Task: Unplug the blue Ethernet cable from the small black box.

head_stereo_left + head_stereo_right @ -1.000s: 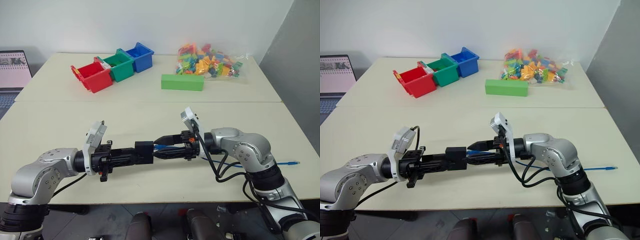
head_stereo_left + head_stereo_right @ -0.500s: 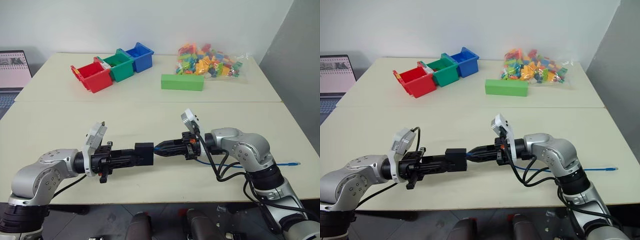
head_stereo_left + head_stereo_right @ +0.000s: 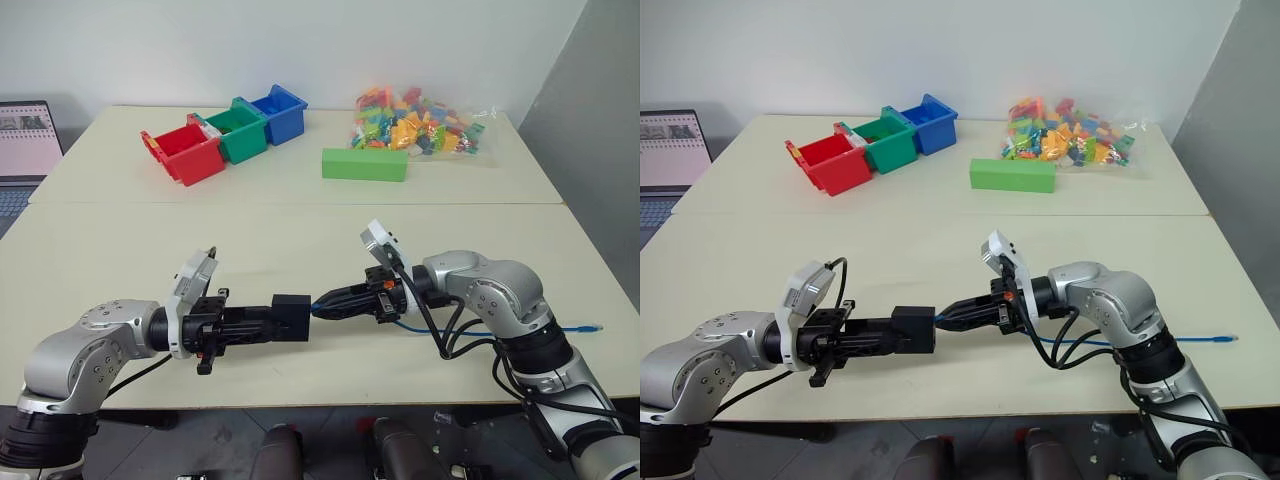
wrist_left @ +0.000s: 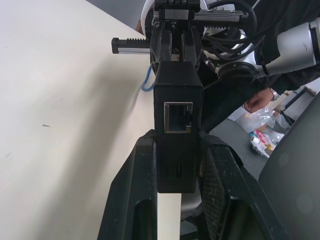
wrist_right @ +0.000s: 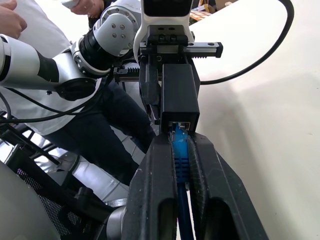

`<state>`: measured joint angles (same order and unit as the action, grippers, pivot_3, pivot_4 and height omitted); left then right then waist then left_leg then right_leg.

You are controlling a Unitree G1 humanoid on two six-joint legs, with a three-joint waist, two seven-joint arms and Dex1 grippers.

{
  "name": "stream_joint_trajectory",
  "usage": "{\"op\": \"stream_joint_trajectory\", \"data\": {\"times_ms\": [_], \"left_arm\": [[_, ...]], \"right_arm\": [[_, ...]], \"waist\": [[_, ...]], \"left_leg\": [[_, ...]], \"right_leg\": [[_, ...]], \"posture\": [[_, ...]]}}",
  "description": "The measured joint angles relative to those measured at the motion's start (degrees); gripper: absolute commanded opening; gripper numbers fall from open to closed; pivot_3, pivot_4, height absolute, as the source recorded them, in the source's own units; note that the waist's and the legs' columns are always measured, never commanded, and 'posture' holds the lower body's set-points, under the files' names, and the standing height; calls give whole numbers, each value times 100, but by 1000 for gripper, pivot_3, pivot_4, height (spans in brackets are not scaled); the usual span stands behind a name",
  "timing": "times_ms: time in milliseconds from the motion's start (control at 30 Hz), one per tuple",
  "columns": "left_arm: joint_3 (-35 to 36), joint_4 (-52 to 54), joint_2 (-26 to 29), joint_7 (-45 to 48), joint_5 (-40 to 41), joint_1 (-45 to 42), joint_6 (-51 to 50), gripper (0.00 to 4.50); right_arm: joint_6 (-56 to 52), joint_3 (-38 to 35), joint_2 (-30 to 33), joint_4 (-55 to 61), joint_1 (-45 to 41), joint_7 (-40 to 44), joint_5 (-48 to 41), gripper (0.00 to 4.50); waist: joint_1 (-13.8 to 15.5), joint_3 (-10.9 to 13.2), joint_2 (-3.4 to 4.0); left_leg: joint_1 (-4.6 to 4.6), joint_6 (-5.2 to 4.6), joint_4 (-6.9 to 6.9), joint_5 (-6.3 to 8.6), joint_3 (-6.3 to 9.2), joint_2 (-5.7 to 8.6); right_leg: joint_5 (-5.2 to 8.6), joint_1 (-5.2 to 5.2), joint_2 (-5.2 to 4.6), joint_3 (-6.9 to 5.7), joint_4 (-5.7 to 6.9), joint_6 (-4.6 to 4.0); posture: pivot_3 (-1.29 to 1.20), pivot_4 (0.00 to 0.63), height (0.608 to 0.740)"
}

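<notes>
My left hand (image 3: 902, 334) clamps the small black box (image 3: 913, 330); my right hand (image 3: 952, 318) pinches the blue Ethernet cable (image 5: 180, 150), plug seemingly seated, pull remaining.

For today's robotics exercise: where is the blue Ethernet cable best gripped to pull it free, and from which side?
Grip the blue Ethernet cable at its plug, right beside the small black box, approaching from its port side. The right gripper is pinched there already.

Three bins (image 3: 225, 135), green block (image 3: 365, 165) — bagged bricks (image 3: 420, 125)
</notes>
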<state>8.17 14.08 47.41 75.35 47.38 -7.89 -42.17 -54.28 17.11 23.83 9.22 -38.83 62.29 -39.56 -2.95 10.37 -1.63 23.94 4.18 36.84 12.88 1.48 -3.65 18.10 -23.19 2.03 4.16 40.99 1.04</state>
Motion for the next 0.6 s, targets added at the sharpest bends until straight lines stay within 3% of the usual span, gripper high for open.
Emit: {"op": "stream_joint_trajectory", "data": {"times_ms": [233,367,600], "left_arm": [[134,-53,55,-145,-51,290,9,763],[316,-48,60,-277,-45,394,9,763],[481,-45,52,-748,-55,495,-22,763]], "right_arm": [[70,-151,718,-82,383,11,240,37],[417,-359,761,-154,562,-199,468,36],[2730,-422,105,-1816,248,-2412,2665,36]], "waist": [[6,3,0],[-12,4,1],[-34,9,7]], "left_leg": [[3,-1,-2,0,-1,0],[2,-1,-3,0,0,-1],[2,0,-2,0,-8,1]], "right_leg": [[1,-2,-2,1,-7,0],[1,-2,-1,1,-6,0],[0,-4,-1,9,-6,0]], "posture": [[0,150,740],[0,150,740],[0,150,740]]}}
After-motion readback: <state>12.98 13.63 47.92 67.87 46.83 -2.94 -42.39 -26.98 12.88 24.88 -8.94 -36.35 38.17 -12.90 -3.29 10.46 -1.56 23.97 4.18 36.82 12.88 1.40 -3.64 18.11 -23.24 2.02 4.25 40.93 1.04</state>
